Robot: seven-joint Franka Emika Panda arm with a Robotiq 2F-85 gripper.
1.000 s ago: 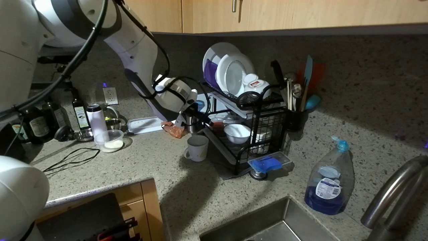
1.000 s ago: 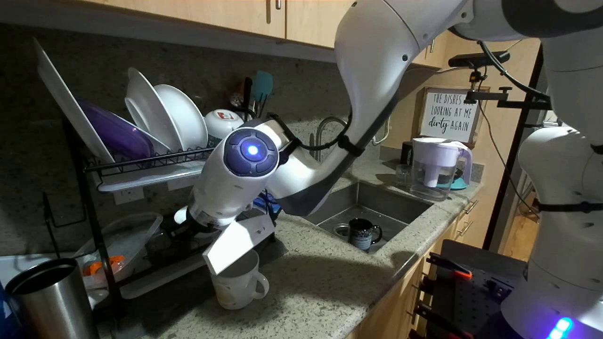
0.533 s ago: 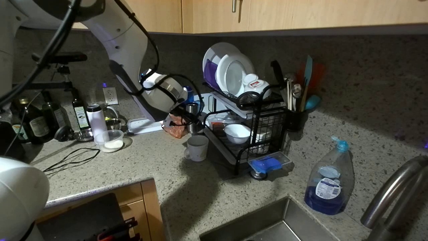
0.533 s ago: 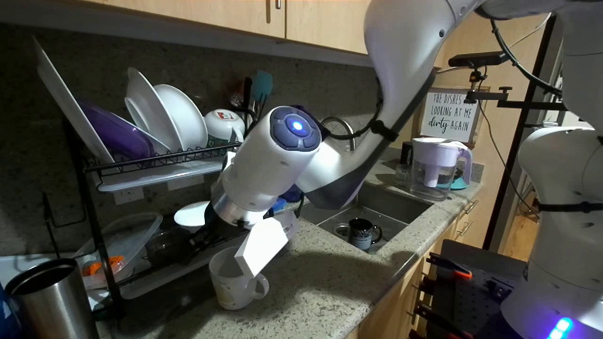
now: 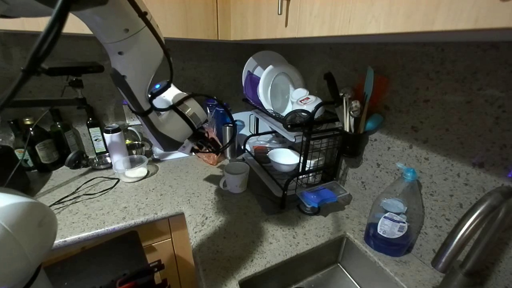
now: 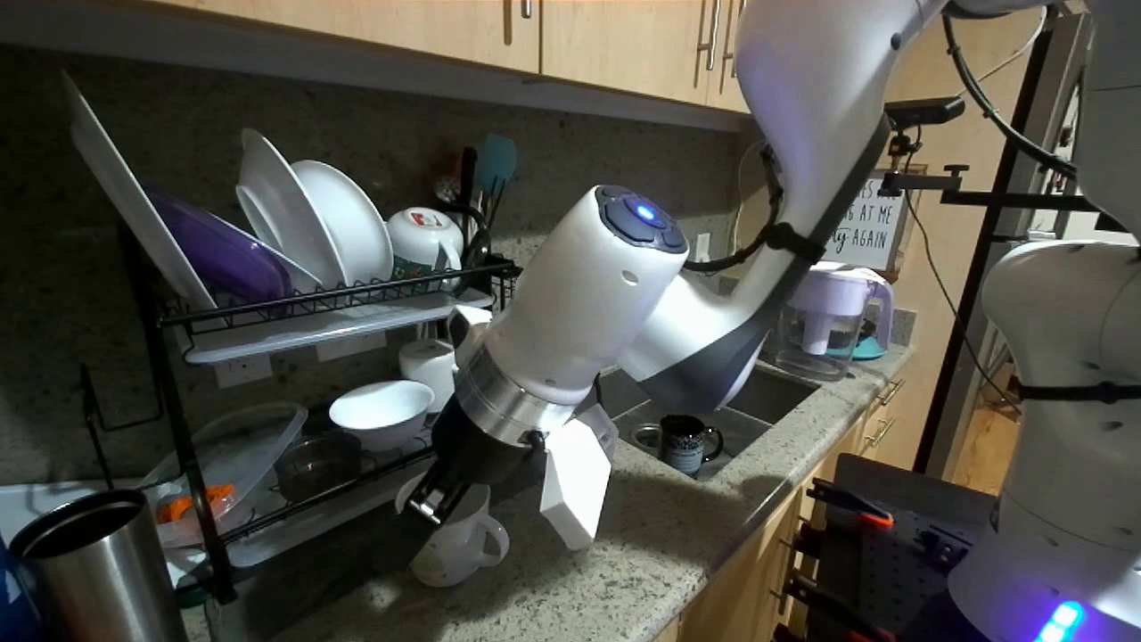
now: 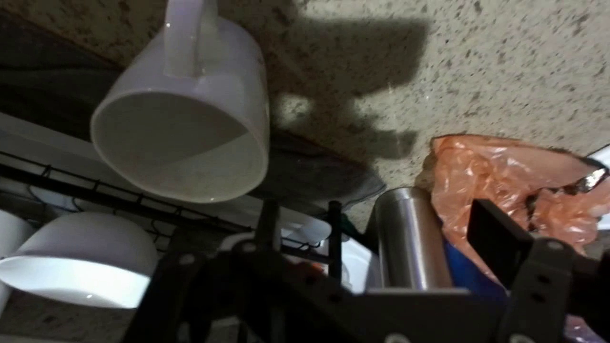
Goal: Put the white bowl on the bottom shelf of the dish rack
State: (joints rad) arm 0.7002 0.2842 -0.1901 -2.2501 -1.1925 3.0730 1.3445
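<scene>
The white bowl (image 5: 283, 160) rests upright on the bottom shelf of the black dish rack (image 5: 307, 140), as both exterior views show. In an exterior view the bowl (image 6: 381, 417) sits in front of a white cup and beside a dark clear container. My gripper (image 6: 428, 506) is outside the rack, above and close to the white mug on the counter. In the wrist view the gripper (image 7: 383, 228) stands open, its fingers far apart and nothing held between them. There the bowl (image 7: 81, 257) lies at lower left, apart from the fingers.
A white mug (image 7: 214, 71) stands on the counter before the rack. Beyond the fingers are a steel tumbler (image 7: 412, 233) and an orange plastic bag (image 7: 505, 162). Plates and a cup (image 6: 423, 234) fill the top tier. The sink (image 5: 320, 272) lies nearby.
My gripper has drawn back from the rack's lower tier, away from the bowl, and the wrist has turned. The bowl has stayed in place and now shows fully.
</scene>
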